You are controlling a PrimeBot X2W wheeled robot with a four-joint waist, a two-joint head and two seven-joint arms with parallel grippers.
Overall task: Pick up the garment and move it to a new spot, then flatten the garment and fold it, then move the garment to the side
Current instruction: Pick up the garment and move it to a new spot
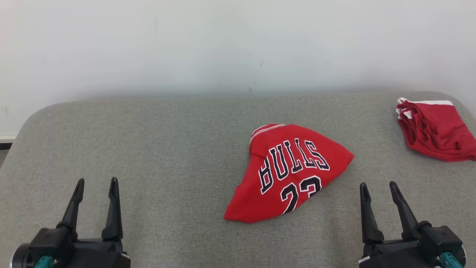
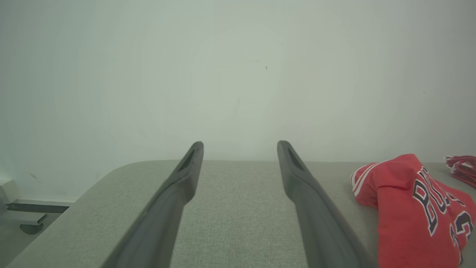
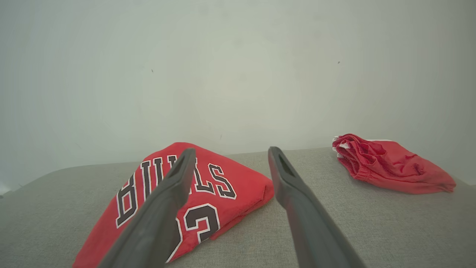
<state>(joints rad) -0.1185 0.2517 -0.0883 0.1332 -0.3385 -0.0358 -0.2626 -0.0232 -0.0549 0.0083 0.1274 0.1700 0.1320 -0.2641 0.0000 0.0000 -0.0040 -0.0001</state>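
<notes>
The left gripper (image 2: 240,147) has two long dark fingers (image 2: 178,186) that rise from 6 o'clock and stand spread wide, with the grey woven fabric surface (image 2: 238,223) showing between them. At about 4 o'clock of the gripper, a crumpled red jersey with white striped trim and black, white-edged lettering (image 2: 405,201) lies on that surface, just beside the right-hand finger. At 3 o'clock, at the view's edge, a smaller bunched red cloth (image 2: 463,167) lies beyond the jersey. A plain pale wall (image 2: 223,74) stands from 9 through 12 to 3 o'clock. At 8 o'clock, off the surface's rounded corner, a white ledge (image 2: 7,191) sits above a dark strip (image 2: 37,207).
</notes>
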